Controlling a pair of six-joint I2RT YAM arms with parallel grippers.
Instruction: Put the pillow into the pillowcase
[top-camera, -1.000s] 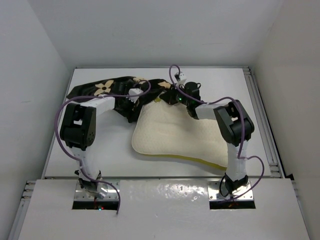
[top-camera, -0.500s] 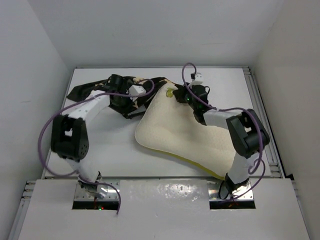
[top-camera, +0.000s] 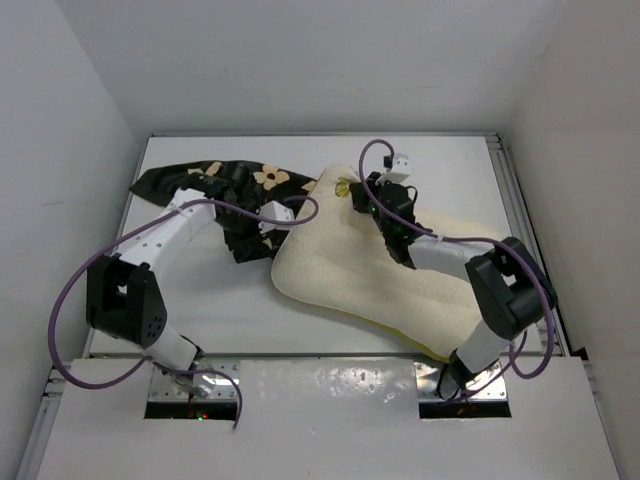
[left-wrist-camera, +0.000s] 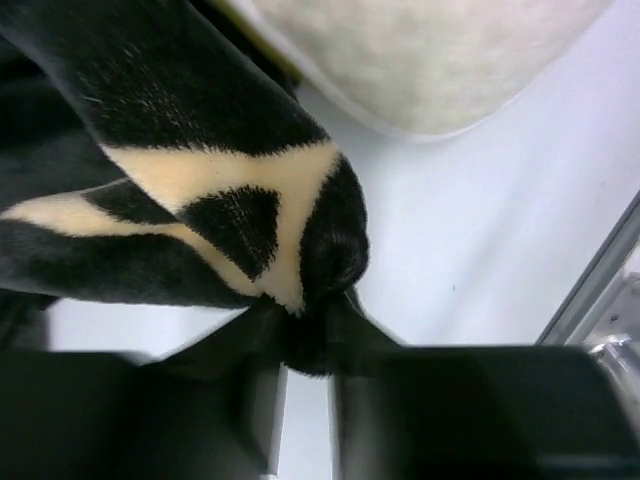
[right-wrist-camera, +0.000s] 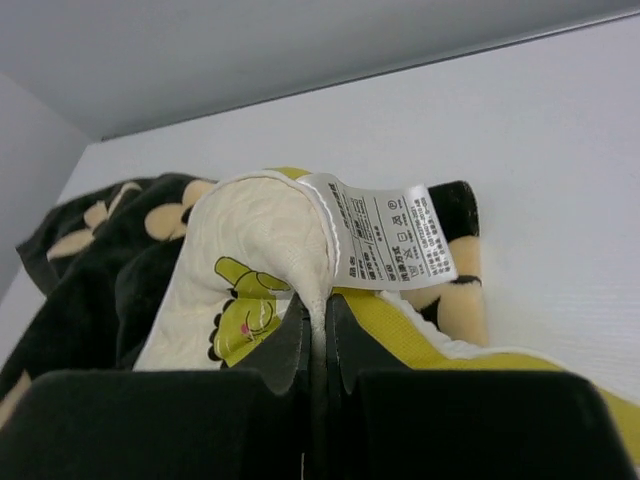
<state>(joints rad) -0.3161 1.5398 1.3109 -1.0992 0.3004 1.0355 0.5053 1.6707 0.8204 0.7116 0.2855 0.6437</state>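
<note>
Pinching a pillowcase (left-wrist-camera: 190, 130) fold, left claw (left-wrist-camera: 305, 360); right claw (right-wrist-camera: 318, 338) nipping the pillow (right-wrist-camera: 255, 235) corner (tag (right-wrist-camera: 385, 235) beside it)

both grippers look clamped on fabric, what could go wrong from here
1. The left gripper pinches only a small bunched fold of the case; it could slip out, or both layers may be clamped, keeping the mouth shut.
2. The right gripper holds the pillow by a thin corner edge beside the tag, most of the pillow lying outside the case; that corner could pull free.
</note>
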